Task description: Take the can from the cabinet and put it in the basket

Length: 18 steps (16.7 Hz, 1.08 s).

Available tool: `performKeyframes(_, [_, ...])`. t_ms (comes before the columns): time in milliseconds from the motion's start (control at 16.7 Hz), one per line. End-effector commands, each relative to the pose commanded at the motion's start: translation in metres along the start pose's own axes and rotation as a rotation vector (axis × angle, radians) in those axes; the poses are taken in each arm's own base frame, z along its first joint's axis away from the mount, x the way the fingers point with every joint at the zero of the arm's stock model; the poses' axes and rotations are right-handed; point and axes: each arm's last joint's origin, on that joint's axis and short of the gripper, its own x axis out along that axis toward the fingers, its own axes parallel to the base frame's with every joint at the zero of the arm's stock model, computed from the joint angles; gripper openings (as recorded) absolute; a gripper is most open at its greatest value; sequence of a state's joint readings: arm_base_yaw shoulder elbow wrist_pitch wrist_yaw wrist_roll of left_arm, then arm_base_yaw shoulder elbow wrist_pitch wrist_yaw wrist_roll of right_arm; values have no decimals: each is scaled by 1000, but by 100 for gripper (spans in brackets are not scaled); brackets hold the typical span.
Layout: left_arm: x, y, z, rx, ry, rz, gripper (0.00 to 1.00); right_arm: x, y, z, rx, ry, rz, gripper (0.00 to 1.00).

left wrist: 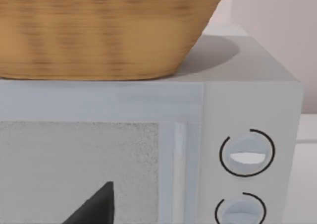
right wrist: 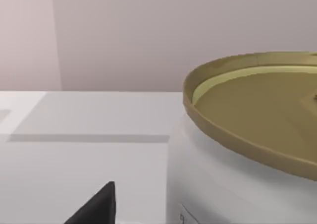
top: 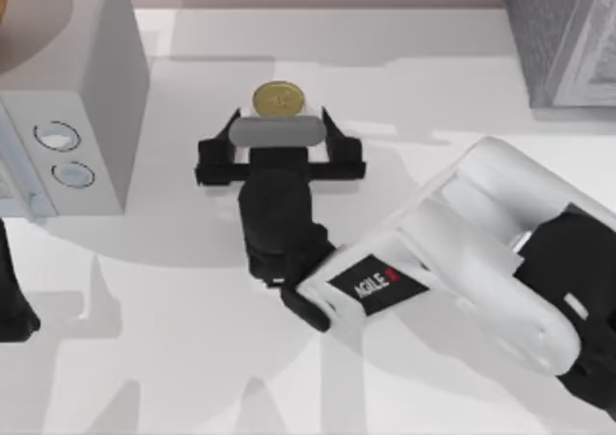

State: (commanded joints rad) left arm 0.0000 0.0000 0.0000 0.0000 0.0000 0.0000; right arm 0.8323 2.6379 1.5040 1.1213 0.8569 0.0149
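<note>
The can (top: 278, 98) stands upright on the white table, its gold top facing up, well to the left of the cabinet (top: 563, 36) at the back right. My right gripper (top: 280, 120) is open, and its two black fingers reach to either side of the can's near edge. In the right wrist view the can (right wrist: 247, 135) looms very close. The woven basket (left wrist: 99, 30) sits on top of the light grey box. My left arm (top: 10, 305) is parked at the left edge of the table.
The light grey box with two round dials (top: 67, 89) stands at the back left, its front seen close up in the left wrist view (left wrist: 247, 154). Open table lies between this box and the cabinet.
</note>
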Motion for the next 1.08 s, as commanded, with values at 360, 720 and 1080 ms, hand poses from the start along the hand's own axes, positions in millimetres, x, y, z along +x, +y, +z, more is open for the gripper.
performKeyframes(360, [0, 0, 0, 0, 0, 0, 100, -14, 4, 2, 8, -6, 1, 100])
performKeyframes(720, [0, 0, 0, 0, 0, 0, 100, -83, 2, -2, -6, 4, 2, 100])
performKeyframes(1080, [0, 0, 0, 0, 0, 0, 100, -88, 0, -2, -3, 2, -2, 100])
